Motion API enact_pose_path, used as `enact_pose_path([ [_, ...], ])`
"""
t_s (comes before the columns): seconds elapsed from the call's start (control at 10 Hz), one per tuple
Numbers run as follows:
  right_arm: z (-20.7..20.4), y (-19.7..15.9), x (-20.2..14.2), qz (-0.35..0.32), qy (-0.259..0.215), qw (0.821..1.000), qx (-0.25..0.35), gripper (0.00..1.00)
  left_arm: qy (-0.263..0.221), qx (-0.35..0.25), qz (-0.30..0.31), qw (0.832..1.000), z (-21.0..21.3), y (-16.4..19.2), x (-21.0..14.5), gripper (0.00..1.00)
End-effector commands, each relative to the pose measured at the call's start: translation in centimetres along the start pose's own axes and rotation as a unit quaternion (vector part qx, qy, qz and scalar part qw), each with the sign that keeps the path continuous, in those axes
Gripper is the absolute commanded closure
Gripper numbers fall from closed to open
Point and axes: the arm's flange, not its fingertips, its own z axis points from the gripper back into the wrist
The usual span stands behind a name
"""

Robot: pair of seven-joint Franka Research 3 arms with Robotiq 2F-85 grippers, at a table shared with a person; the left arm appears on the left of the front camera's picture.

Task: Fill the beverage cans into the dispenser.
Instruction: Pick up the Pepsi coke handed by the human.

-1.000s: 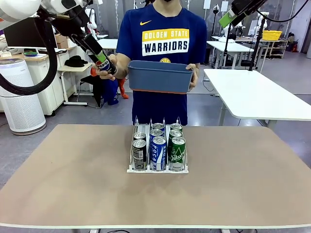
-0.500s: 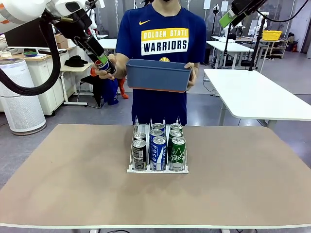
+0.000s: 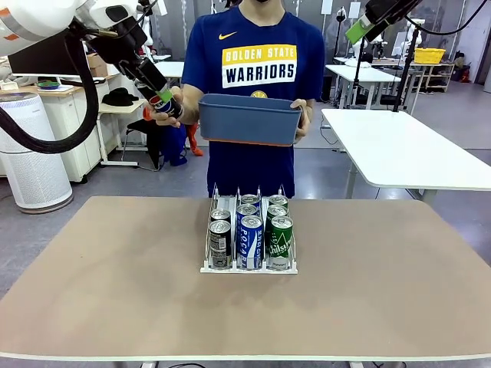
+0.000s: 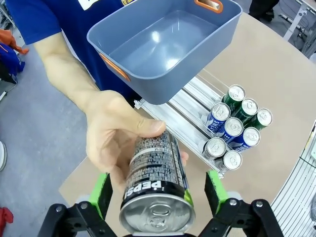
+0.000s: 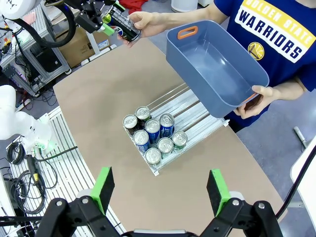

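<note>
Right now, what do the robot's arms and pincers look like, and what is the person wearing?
The robot's arms are white and rounded, with thick black cables looping off them. One has an orange ring near the top. The left pincer and right pincer are black, each with two fingers tipped in bright green pads. The person wears a dark blue short-sleeved shirt printed "GOLDEN STATE WARRIORS" in yellow and white.

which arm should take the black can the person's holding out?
Left. Its open gripper already straddles the black can in the person's hand, pads on both sides. The right gripper hangs open high above the dispenser, far off.
</note>
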Motion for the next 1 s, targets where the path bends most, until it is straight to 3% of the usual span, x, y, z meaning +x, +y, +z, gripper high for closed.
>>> enact_pose_path([
  [0.0,0.01,0.07,-0.06,0.001,0.003,1.0,0.004,0.0,-0.001,0.001,-0.001,1.0,0.23,0.04,-0.02,0.0],
  [0.2,0.01,0.07,-0.06,0.001,0.003,1.0,0.004,0.0,0.0,0.0,-0.001,1.0,-0.02,-0.13,0.07,0.0],
  [0.3,0.01,0.07,-0.06,0.001,0.003,1.0,0.004,0.0,0.014,-0.006,-0.002,1.0,0.04,-0.22,-0.14,0.59],
  [0.4,0.01,0.07,-0.06,0.001,0.003,1.0,0.004,0.0,0.014,-0.007,0.003,1.0,-0.03,-0.27,-0.11,0.59],
  [0.5,0.01,0.07,-0.06,0.001,0.003,1.0,0.004,0.0,0.015,-0.008,0.003,1.0,-0.03,-0.04,-0.14,1.0],
  [0.7,0.01,0.07,-0.06,0.001,0.003,1.0,0.004,0.0,0.022,-0.005,0.007,1.0,0.2,-0.36,-0.3,1.0],
  [0.8,0.01,0.07,-0.06,0.001,0.003,1.0,0.004,0.0,0.026,-0.005,0.01,1.0,0.31,-0.48,-0.44,0.87],
  [0.9,0.01,0.07,-0.06,0.001,0.003,1.0,0.004,0.0,0.032,-0.008,0.009,0.999,0.42,-0.34,-0.63,0.97],
])
